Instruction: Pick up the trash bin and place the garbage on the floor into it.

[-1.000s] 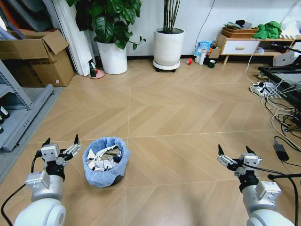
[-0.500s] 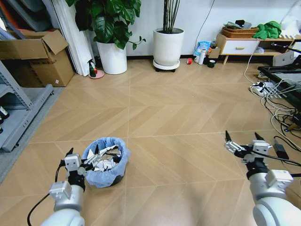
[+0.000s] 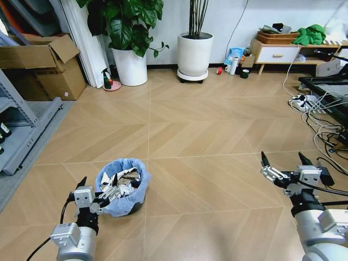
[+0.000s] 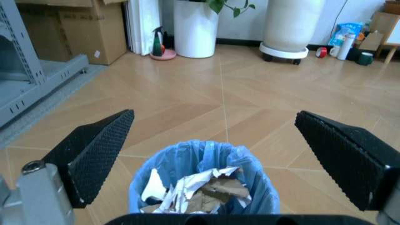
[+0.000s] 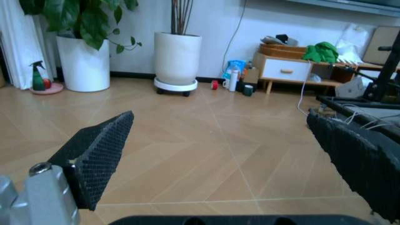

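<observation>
Small bin on the floor, left gripper in the air short of it, fingers spread.

The trash bin [image 3: 123, 186] looks light but stiff; its blue bag [image 4: 256, 180] is slippery, so grip the rim. The garbage [image 3: 120, 181] seems already inside. Left gripper [image 3: 92, 191] spread short of it; right gripper [image 3: 283, 168] spread, well apart.

The left gripper [image 3: 91, 190] hangs well above the floor with its fingers spread wide, short of the trash bin [image 3: 123, 186]; through the left wrist view the two dark pads [image 4: 93, 152] frame the bin's mouth. The right gripper [image 3: 283, 166] floats well apart from the bin, far to its right, jaws likewise wide apart.
</observation>
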{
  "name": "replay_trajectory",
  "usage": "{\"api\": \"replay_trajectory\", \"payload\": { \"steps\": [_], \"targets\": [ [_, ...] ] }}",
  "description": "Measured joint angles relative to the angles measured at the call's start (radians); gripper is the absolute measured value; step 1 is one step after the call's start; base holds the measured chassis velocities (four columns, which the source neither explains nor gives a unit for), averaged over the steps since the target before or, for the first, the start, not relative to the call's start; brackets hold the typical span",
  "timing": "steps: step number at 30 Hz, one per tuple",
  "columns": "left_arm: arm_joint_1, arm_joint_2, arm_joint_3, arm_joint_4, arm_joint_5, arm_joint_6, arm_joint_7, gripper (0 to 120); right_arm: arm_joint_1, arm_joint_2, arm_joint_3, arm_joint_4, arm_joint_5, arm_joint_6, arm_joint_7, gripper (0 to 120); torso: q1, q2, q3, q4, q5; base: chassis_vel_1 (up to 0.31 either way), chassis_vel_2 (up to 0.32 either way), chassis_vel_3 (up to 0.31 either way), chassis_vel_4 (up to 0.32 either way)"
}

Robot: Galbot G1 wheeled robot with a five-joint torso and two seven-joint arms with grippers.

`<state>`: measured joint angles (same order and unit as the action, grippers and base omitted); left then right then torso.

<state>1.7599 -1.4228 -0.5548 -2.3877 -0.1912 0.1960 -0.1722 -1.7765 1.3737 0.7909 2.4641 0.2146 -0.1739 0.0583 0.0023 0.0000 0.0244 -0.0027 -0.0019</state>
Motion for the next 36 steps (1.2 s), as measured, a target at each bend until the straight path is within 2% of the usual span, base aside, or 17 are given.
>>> {"api": "replay_trajectory", "payload": {
  "steps": [12, 36],
  "targets": [
    [-0.029, 0.006, -0.002, 0.015, 0.003, -0.006, -0.017, 100, -0.018, 0.018, -0.054, 0.007, -0.057, 0.001, -0.001, 100, 0.0, 0.0, 0.0, 0.0001, 0.0, 0.0, 0.0, 0.0, 0.0],
    [-0.031, 0.007, -0.003, 0.018, 0.005, -0.002, -0.017, 100, -0.016, 0.017, -0.055, 0.008, -0.06, 0.001, 0.001, 100, 0.0, 0.0, 0.0, 0.0001, 0.0, 0.0, 0.0, 0.0, 0.0]
  ]
}}
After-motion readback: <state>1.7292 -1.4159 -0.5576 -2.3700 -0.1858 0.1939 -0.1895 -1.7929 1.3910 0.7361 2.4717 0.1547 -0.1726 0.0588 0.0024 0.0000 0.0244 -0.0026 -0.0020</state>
